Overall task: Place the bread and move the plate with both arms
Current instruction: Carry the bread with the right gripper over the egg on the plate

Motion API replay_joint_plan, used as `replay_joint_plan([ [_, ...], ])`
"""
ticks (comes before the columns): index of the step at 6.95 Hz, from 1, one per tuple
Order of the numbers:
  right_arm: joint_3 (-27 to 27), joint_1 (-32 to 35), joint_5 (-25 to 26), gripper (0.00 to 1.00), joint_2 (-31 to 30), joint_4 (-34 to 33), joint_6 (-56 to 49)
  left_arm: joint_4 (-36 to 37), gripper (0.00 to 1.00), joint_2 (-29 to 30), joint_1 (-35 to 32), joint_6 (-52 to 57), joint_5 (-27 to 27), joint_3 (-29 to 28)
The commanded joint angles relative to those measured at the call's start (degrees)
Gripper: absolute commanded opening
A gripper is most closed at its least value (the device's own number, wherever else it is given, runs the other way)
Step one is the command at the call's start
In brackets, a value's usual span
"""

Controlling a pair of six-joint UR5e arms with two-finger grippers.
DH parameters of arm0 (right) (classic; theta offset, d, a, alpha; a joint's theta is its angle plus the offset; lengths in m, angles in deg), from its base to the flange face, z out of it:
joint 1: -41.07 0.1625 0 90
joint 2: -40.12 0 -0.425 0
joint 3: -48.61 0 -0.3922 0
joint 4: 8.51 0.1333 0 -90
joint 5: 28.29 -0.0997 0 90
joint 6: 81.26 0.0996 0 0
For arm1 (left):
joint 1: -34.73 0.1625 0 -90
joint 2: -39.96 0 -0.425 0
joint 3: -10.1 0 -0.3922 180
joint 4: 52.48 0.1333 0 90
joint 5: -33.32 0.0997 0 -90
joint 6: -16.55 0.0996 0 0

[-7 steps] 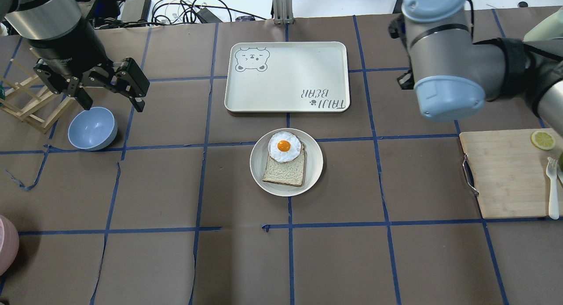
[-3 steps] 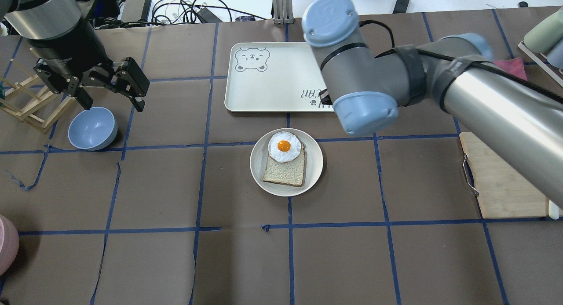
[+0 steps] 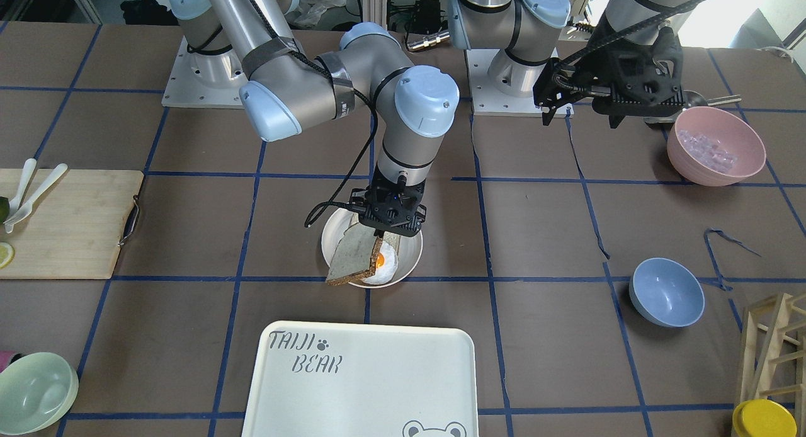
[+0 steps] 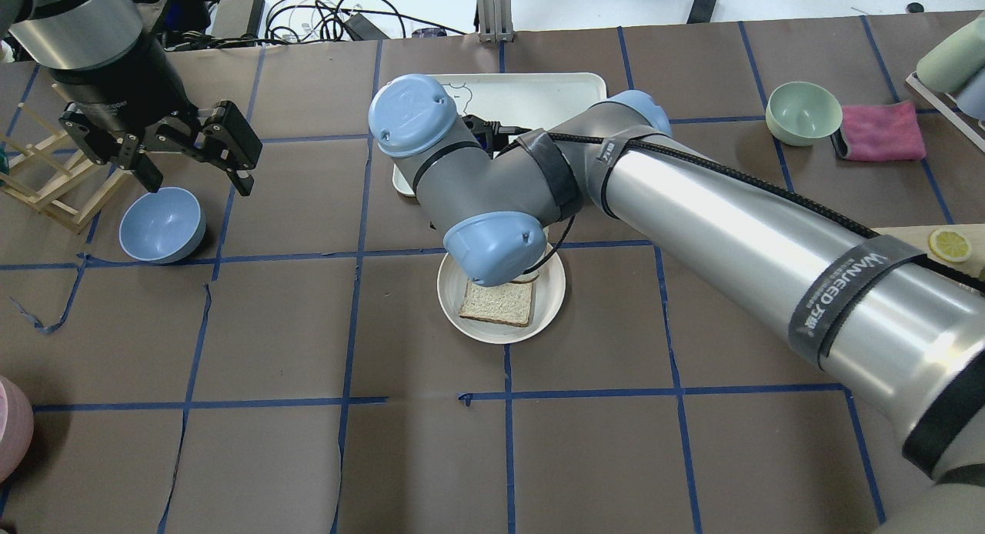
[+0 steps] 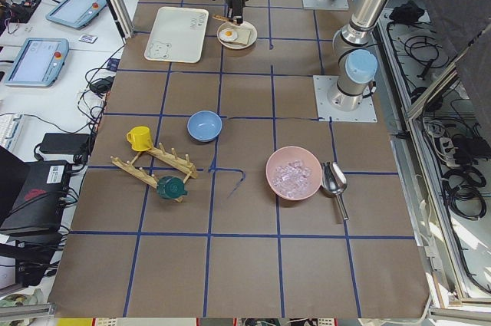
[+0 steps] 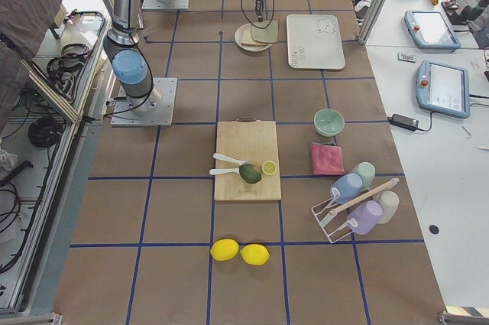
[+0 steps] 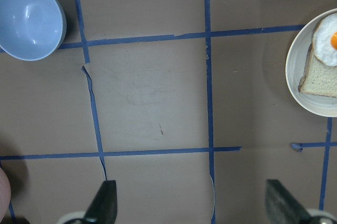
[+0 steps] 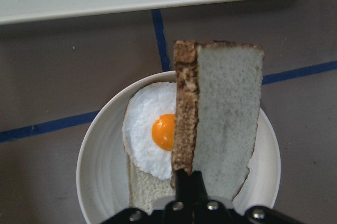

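Now the right gripper [image 3: 381, 232] is hanging mid-table, the left gripper [image 4: 198, 184] hovering spread wide far left. The plate [image 8: 100, 171] is lying under the right one, which is pinching the bread [image 8: 226, 113] edgewise above a fried egg [image 8: 152, 129].

The right arm [image 4: 731, 226] and left arm [image 4: 85, 26] are silver-grey tubes with rounded light-blue joint caps [image 4: 412, 115], the right bound by black straps [image 4: 850, 292] (one lettered in white) pinning a black cable [image 4: 739, 176], while the left gripper [image 4: 198, 186] is black with linkage fingers.
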State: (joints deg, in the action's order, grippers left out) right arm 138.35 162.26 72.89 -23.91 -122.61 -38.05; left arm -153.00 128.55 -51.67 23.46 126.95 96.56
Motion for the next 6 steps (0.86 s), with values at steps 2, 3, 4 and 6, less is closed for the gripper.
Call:
replay_joint_plan([
  [2,-0.27,1.59,-0.19,0.00,0.40,4.92,5.49,0.07,1.00,-0.09,0.00,0.12,-0.03,0.73],
  [3,-0.19,1.68,-0.45,0.00,0.48,5.12,5.48,-0.02,1.00,-0.17,0.18,0.38,-0.03,0.73],
  [4,-0.19,1.94,-0.89,0.00,0.48,4.68,4.87,-0.02,1.00,-0.17,0.26,0.47,-0.12,0.81],
  [6,-0.27,2.03,-1.07,0.00,0.66,4.06,3.99,0.24,1.00,0.00,0.26,0.56,-0.65,0.81],
])
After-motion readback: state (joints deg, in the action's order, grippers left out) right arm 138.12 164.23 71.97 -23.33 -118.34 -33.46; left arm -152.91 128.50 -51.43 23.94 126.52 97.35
